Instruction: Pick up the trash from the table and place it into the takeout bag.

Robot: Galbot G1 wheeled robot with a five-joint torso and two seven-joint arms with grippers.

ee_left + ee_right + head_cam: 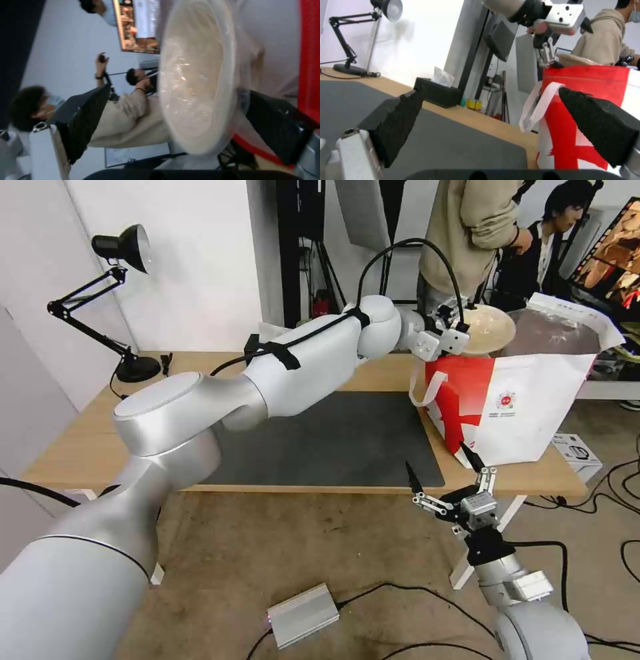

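Observation:
The beige dome-shaped bowl (pixel 490 328), one piece of the trash, sits tilted at the open top of the red-and-white takeout bag (pixel 527 407), which stands on the right end of the table (pixel 80 447). My left gripper (pixel 460 323) reaches over the bag's near rim with its fingers spread wide. In the left wrist view the bowl (pixel 196 82) lies between them, close to one finger (pixel 276 125) and apart from the other. My right gripper (pixel 435 455) is open and holds nothing, low by the table's front edge, facing the bag (pixel 583 100).
A dark grey mat (pixel 333 440) covers the table's middle. A black desk lamp (pixel 120 253) stands at the back left and a black tissue box (pixel 436 93) at the back edge. On the floor lie a silver box (pixel 303 613), cables and a white box (pixel 577 453).

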